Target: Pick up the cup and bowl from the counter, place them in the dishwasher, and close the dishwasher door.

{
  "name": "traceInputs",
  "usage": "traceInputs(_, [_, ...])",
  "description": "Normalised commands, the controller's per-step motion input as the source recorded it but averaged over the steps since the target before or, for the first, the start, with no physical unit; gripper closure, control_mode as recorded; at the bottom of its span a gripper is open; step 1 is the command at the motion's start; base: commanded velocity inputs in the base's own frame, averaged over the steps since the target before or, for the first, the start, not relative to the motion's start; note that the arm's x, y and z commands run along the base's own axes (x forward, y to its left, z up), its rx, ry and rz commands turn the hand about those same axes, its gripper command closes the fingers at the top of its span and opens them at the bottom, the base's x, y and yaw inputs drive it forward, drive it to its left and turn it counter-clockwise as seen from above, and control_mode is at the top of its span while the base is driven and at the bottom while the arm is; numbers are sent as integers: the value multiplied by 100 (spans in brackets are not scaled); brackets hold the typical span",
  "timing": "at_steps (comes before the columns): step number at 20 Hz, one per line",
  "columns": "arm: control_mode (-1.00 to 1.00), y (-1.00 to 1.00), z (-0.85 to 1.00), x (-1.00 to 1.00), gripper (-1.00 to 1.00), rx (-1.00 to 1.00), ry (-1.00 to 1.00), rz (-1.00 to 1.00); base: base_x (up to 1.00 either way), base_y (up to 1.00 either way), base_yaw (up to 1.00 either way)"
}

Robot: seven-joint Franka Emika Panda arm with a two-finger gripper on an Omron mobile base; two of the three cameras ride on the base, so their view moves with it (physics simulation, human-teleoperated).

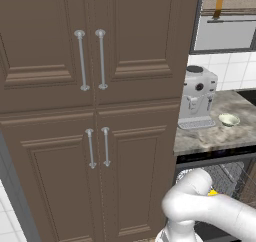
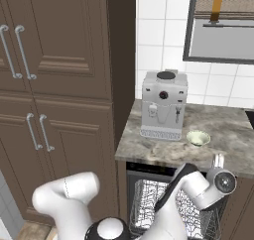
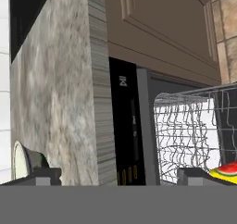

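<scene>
The cup (image 1: 213, 192) shows as a small yellow patch low in the left base view, inside the open dishwasher (image 2: 171, 204) among the wire racks, just behind the arm's elbow; in the hand view its yellow rim sits at the lower right edge against the rack (image 3: 194, 135). So the cup appears already placed, and the step in hand looks like going for the bowl (image 2: 198, 137), which sits on the counter (image 2: 233, 135) right of centre in the right base view, just beside the coffee machine (image 2: 163, 105) and apart from it. The gripper (image 2: 218, 160) hangs at the counter's front edge in the lower right of that view, below and slightly right of the bowl, its fingers standing wide apart and holding nothing. In the hand view the scene is rolled on its side: the counter's slab edge runs up the middle and the bowl peeks in at the lower left. The next move likely calls for rising above the slab edge, reaching forward over the bowl's rim, then closing on it without nudging the coffee machine.
</scene>
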Motion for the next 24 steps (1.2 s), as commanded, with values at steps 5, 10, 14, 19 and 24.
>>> traceInputs(5, [-100, 14, 44, 0, -100, 0, -1, 0, 0, 0, 0])
traceInputs(10, [-100, 14, 36, 1, -100, 0, -2, 0, 0, 0, 0])
traceInputs(14, [-100, 17, 25, 4, -100, 0, -2, 0, 0, 0, 0])
traceInputs(19, [-100, 17, 18, 14, -100, 0, -1, 1, 0, 0, 0])
traceInputs(24, [-100, 19, 9, 26, -100, 0, 0, 5, 0, 0, 0])
